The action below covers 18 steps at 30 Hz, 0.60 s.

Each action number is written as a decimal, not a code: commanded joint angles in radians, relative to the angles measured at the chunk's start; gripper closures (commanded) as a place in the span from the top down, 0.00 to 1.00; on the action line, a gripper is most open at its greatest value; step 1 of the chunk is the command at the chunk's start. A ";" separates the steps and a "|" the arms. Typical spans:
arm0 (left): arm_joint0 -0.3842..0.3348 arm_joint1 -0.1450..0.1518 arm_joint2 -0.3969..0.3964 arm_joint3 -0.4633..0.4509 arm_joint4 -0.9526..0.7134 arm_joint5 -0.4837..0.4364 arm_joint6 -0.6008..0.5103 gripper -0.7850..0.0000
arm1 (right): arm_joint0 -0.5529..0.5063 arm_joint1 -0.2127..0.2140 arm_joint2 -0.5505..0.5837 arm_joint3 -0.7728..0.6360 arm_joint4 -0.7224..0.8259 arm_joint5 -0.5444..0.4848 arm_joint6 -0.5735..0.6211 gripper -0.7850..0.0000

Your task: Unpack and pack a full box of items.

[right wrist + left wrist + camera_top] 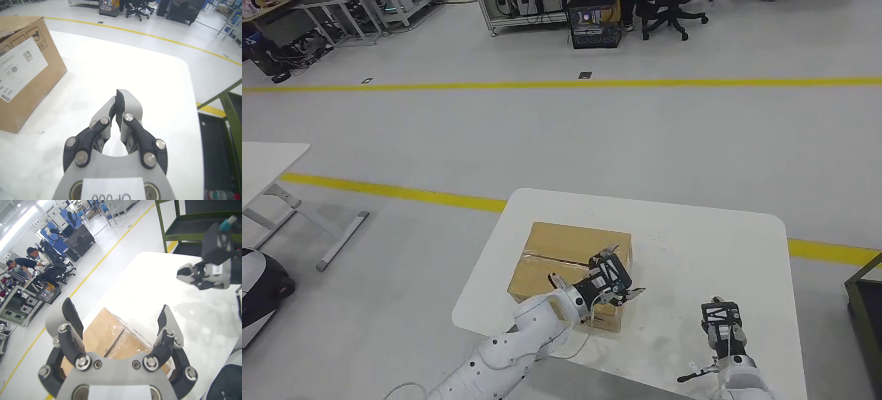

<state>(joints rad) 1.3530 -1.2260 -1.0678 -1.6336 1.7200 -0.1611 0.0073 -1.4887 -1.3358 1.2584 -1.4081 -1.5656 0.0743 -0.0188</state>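
Box [572,262] contents were hidden: the flaps lay closed with clear tape [121,326] along the seam. In the top view the left arm covered the box's near right corner, and the right wrist view cut the box off at its edge. The box stood left of centre on the white worktop [697,235].

We saw the left end effector [623,273] with its jaws spread wide, holding nothing, over that near right corner. The right end effector [720,313] had its pads [119,103] pressed together on nothing, over the near edge of the worktop, right of the box and well apart from it.

The floor was pale grey with yellow lines [542,86]. A green rack [229,106] stood to the right, office chairs [672,15] far back, and another white table [264,165] at left.

A white label [19,68] sat on the box's right side, but we could not make out its print.
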 commanded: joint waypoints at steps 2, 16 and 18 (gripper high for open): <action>-0.036 -0.016 0.061 0.027 0.025 0.038 -0.075 1.00 | -0.060 0.010 0.040 -0.087 -0.009 -0.014 0.027 0.00; -0.175 -0.064 0.196 0.215 0.214 0.137 -0.196 1.00 | -0.094 0.013 0.044 -0.163 -0.035 -0.017 0.036 0.00; -0.191 -0.065 0.205 0.233 0.293 0.173 -0.188 1.00 | -0.097 0.014 0.052 -0.164 -0.033 -0.011 0.039 0.00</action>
<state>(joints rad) 1.1707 -1.2905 -0.8691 -1.4118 1.9484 -0.0147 -0.1898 -1.5844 -1.3223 1.3052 -1.5717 -1.5995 0.0591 0.0177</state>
